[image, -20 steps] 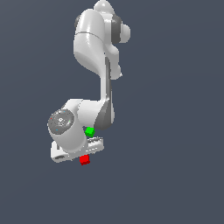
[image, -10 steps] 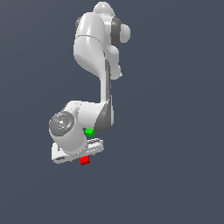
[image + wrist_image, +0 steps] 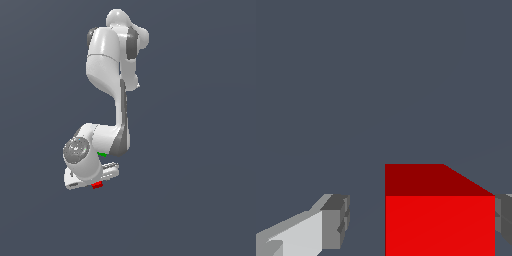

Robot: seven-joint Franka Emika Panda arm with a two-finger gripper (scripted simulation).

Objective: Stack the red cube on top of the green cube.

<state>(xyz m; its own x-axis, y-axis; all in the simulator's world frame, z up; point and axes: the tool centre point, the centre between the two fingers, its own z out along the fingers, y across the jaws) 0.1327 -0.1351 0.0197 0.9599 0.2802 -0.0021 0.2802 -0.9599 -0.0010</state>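
Observation:
The red cube (image 3: 439,220) fills the lower part of the wrist view and sits between my two fingers. One grey fingertip (image 3: 337,220) stands a clear gap away from it, and the other fingertip (image 3: 504,214) is right against its opposite side. My gripper (image 3: 421,220) is open around the cube. In the exterior view the red cube (image 3: 97,185) peeks out from under the white hand of the gripper (image 3: 94,181). Of the green cube (image 3: 102,154) only a thin sliver shows there, beside the wrist and mostly covered by the arm.
The white arm (image 3: 112,65) rises over the scene and its forearm (image 3: 122,135) hides the ground near the green cube. All around lies a plain dark grey floor (image 3: 200,150).
The hand has sunk slightly toward the red cube, and the wrist now covers more of both cubes. Neither cube has shifted.

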